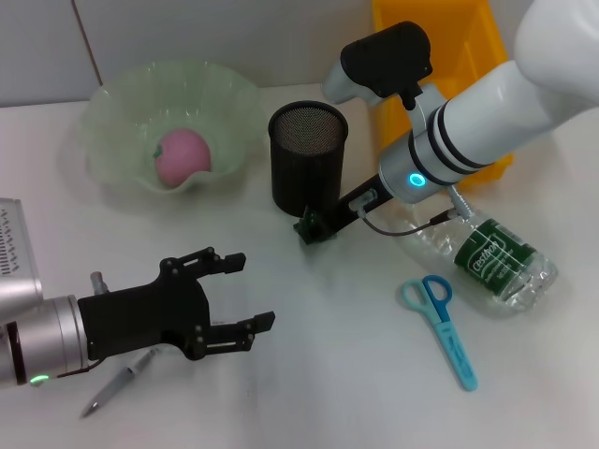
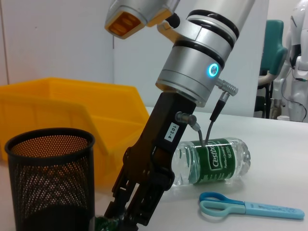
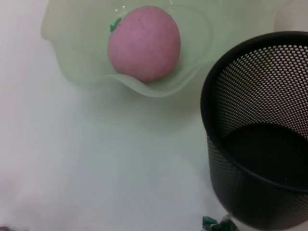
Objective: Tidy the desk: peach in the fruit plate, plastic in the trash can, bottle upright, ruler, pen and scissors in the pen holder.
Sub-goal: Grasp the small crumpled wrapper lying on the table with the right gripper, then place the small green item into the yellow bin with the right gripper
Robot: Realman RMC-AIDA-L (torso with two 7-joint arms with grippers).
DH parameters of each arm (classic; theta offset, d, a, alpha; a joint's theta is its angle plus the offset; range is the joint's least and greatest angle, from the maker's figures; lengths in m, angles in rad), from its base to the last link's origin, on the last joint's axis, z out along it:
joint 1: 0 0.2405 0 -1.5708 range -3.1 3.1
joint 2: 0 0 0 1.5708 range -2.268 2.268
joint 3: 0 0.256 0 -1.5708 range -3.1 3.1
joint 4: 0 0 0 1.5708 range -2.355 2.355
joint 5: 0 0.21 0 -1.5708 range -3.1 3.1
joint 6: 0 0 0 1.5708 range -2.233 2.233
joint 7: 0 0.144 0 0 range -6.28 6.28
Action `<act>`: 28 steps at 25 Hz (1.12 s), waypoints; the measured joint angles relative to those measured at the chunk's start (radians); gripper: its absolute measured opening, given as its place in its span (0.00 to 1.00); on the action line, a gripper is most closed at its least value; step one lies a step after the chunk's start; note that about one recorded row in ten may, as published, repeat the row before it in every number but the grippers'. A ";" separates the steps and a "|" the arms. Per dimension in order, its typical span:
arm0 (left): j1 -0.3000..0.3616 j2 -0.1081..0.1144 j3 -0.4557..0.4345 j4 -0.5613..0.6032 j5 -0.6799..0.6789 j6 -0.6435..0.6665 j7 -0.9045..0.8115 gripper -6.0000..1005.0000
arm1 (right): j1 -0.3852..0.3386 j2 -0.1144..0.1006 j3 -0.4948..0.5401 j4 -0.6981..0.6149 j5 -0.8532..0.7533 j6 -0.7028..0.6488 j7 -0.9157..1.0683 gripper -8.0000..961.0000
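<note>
The pink, matte peach [image 1: 182,155] is already seated in the ruffled translucent plate [image 1: 117,108]. Green crinkled plastic [image 1: 310,227] is being closed on at the table by the right gripper [image 1: 316,224], just beside the black mesh holder [image 1: 308,154]. The clear bottle [image 1: 487,257] lies flat; blue scissors [image 1: 440,323] and pen [image 1: 120,380] remain out. The left gripper [image 1: 239,295] is spread, empty.

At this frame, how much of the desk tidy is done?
Done: the peach sits in the fruit plate. Under way: the right gripper is down on a green plastic scrap beside the pen holder. Left: bottle lying flat, scissors and pen on the desk. Left gripper open; no ruler visible.
</note>
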 joint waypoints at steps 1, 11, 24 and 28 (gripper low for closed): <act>0.000 0.000 0.001 0.000 0.000 0.000 0.000 0.85 | 0.000 0.000 0.000 0.000 0.000 0.000 0.000 0.59; 0.003 0.003 0.000 0.011 0.001 0.002 -0.007 0.85 | -0.114 -0.004 0.008 -0.194 0.002 -0.076 0.015 0.46; 0.012 0.003 -0.008 0.025 0.001 0.005 -0.007 0.85 | -0.362 -0.010 0.209 -0.699 -0.056 -0.301 0.033 0.39; 0.012 0.003 -0.009 0.026 0.001 0.006 -0.008 0.85 | -0.375 -0.012 0.342 -0.750 -0.086 -0.316 0.008 0.37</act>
